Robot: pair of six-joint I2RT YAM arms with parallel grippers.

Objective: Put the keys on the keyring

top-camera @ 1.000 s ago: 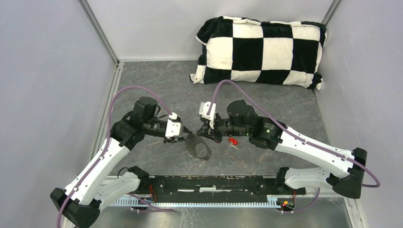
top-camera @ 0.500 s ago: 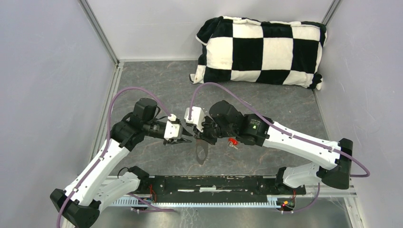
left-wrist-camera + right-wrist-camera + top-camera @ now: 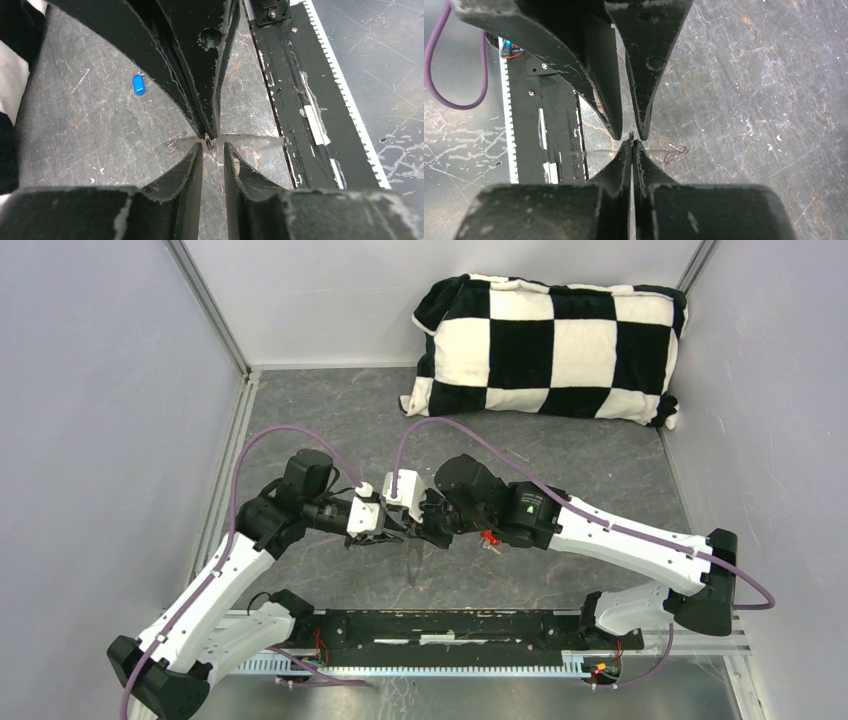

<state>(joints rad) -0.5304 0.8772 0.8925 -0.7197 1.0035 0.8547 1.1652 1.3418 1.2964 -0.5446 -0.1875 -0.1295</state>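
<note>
Where the two grippers meet tip to tip near the middle of the front edge, the keyring [image 3: 413, 558] is seen edge-on as a thin dark strip hanging below them. It is pinched by the right gripper [image 3: 631, 145], its scuffed black tapered fingers pressed flat together. The left gripper [image 3: 212, 149] is held narrowly parted, a slim gap left between its curved tips. The red-headed key [image 3: 489, 538] is laid on the marbled grey bench [image 3: 330, 420] just right of the grippers. The blue-headed key [image 3: 139, 84] is seen lying apart, toward the plush checkered pillow [image 3: 545, 345] in the far right corner.
</note>
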